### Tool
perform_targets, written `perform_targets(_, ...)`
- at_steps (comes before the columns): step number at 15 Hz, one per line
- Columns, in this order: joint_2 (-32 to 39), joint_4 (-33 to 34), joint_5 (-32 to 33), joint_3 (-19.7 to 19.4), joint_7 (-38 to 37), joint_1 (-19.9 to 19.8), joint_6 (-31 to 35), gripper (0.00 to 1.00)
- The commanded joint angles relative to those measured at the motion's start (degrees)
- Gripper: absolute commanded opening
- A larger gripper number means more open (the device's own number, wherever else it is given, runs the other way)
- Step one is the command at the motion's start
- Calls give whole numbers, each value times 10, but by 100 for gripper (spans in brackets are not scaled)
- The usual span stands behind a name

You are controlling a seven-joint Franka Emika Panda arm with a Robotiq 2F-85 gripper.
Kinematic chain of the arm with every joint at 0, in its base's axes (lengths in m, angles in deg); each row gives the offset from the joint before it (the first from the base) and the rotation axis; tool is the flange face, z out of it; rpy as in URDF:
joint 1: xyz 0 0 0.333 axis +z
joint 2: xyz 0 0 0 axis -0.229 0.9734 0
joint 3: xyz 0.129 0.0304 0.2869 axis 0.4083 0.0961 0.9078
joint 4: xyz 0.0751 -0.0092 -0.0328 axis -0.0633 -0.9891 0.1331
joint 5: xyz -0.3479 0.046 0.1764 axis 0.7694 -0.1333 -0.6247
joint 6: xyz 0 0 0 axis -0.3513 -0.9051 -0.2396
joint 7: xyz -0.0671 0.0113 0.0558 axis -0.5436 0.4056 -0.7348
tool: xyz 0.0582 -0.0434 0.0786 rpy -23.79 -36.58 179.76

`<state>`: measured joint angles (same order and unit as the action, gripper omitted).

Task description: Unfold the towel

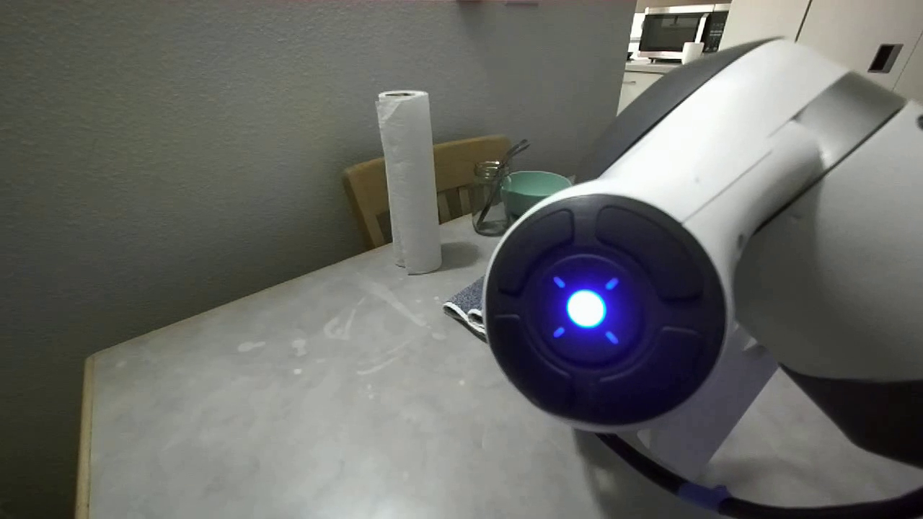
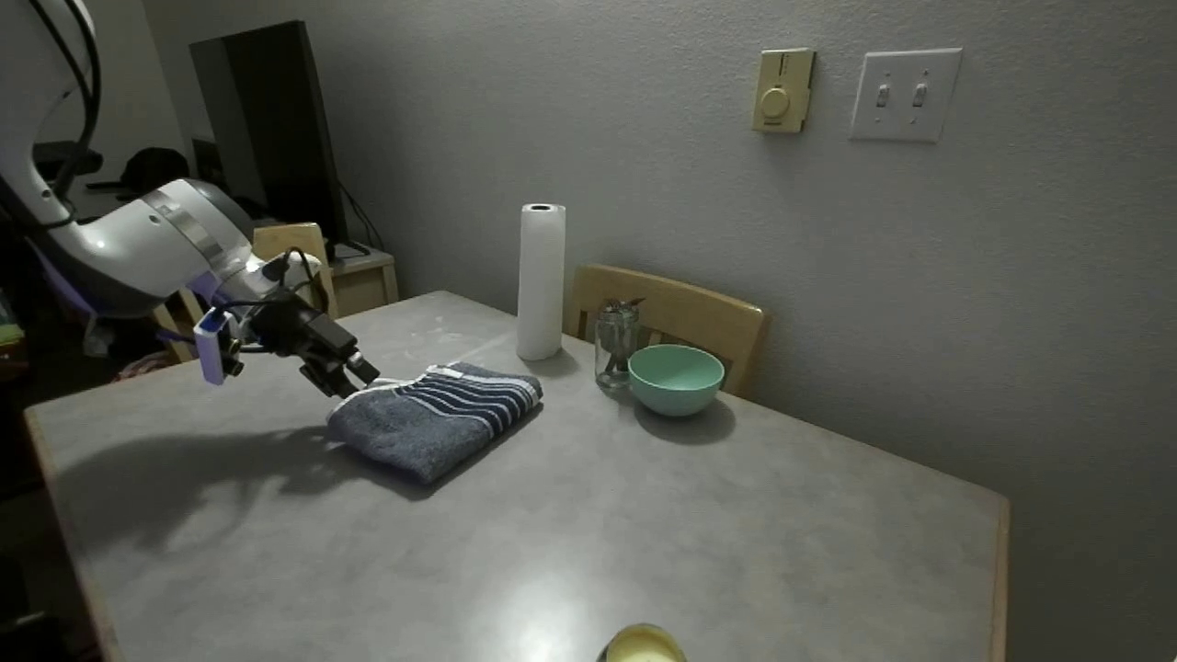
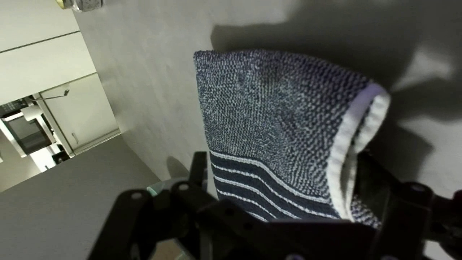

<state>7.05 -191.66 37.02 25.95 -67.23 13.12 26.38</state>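
The dark grey towel [image 2: 423, 418] lies folded on the table, with white stripes at one end and a white edge towards the gripper. In an exterior view only a corner of the towel [image 1: 465, 303] shows past the arm. The towel also fills the middle of the wrist view [image 3: 274, 119], its layered white edge at the right. My gripper [image 2: 353, 379] is at the towel's white-edged side, tilted down. In the wrist view the gripper [image 3: 283, 162] is open, one finger left of the towel and the other by the white edge. Whether that finger touches the cloth is unclear.
A white paper roll [image 2: 541, 285] stands upright behind the towel. A glass jar with utensils [image 2: 616, 345] and a green bowl [image 2: 676, 379] stand beside it near the wall. A yellow-topped object [image 2: 644, 645] is at the near side. A wooden chair [image 2: 680, 299] stands behind the table.
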Motion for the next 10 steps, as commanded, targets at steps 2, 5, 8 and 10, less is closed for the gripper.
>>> perform_targets(2, -13, -15, 1, 24, 0, -14, -28, 100)
perform_targets(5, -13, -21, -4, 30, 2, -16, -32, 100)
perform_targets(8, -15, -27, -4, 31, 4, -20, -33, 100)
perform_targets(10, -17, -31, -3, 30, 4, -25, -33, 100)
